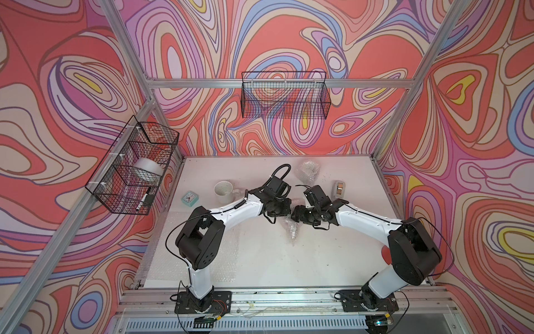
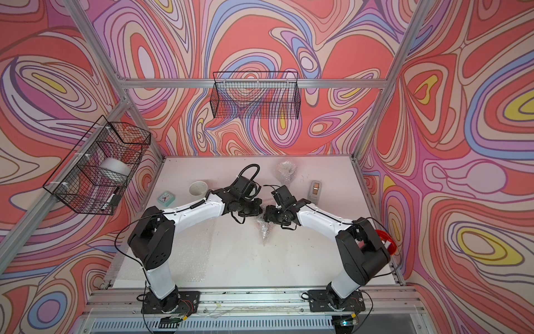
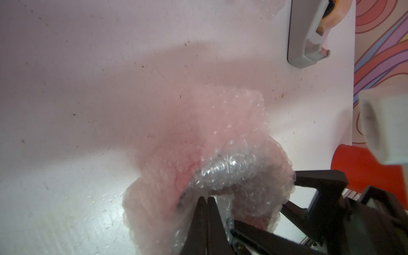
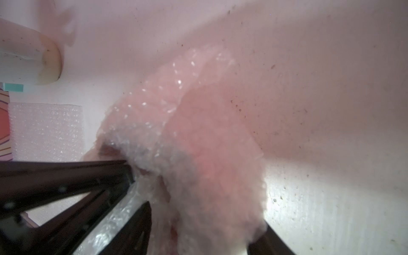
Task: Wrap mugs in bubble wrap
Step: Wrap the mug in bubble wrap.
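Risks tugging the bubble wrap (image 3: 231, 136) loose: left gripper (image 3: 207, 198) clenched on its edge, right gripper (image 3: 265, 204) spread around it, hold unclear.

In both top views the light is bright, even and diffuse — the white bench (image 1: 318, 260) shows only faint, soft-edged shadows under the arms. Wide-angle distortion splays the aluminium frame posts (image 1: 404, 101) outward toward the edges, and detail is slightly soft throughout. The wrist views are dimmer, with a pink cast: a broad soft shadow crosses the bench beside a bright, washed-out patch of glare. The bubble wrap (image 3: 220, 132) sits too close to the lens and blurs, with small white glints on its bubbles. The right end effector (image 4: 141, 187) is dark and out of focus — its edges smear.
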Controlling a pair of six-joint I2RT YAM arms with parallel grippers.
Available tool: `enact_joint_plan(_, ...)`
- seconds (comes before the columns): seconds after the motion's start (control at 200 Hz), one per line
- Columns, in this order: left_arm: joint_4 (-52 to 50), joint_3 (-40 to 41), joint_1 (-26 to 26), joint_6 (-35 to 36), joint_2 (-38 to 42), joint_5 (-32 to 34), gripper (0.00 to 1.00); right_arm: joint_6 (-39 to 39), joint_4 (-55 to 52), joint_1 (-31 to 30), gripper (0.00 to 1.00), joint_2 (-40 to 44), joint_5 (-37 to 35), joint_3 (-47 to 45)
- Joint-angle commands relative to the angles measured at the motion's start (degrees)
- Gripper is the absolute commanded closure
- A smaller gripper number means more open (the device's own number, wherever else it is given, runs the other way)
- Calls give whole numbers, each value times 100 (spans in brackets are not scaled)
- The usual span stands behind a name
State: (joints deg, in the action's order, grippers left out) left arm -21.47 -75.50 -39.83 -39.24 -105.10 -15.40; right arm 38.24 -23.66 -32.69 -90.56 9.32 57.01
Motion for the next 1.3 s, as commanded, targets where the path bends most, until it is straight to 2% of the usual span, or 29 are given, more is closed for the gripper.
enact_joint_plan(0.0, -504, 80, -127, -36, -242, -15, 100, 34, 227, 24, 32, 239, -88, -85)
enact_joint_plan(0.28, -485, 9, -147, -44, -257, -52, 100, 69, 201, 61, 27, 117, -157, 20)
enact_joint_plan(0.631, -264, 86, -156, -102, -223, -213, 100, 29, 352, 61, 33, -629, -77, 227)
enact_joint_plan(0.796, -125, 150, -141, -94, 114, -163, 100, -88, 341, 55, 36, -778, -12, 282)
enact_joint_plan(1.097, -76, 435, 309, 99, 1269, 120, 63, -330, 266, 69, 39, -1013, 230, 481)
enact_joint_plan(1.297, -632, 572, 615, 444, 1421, 371, 51, -467, 186, 69, 40, -1235, 350, 709)
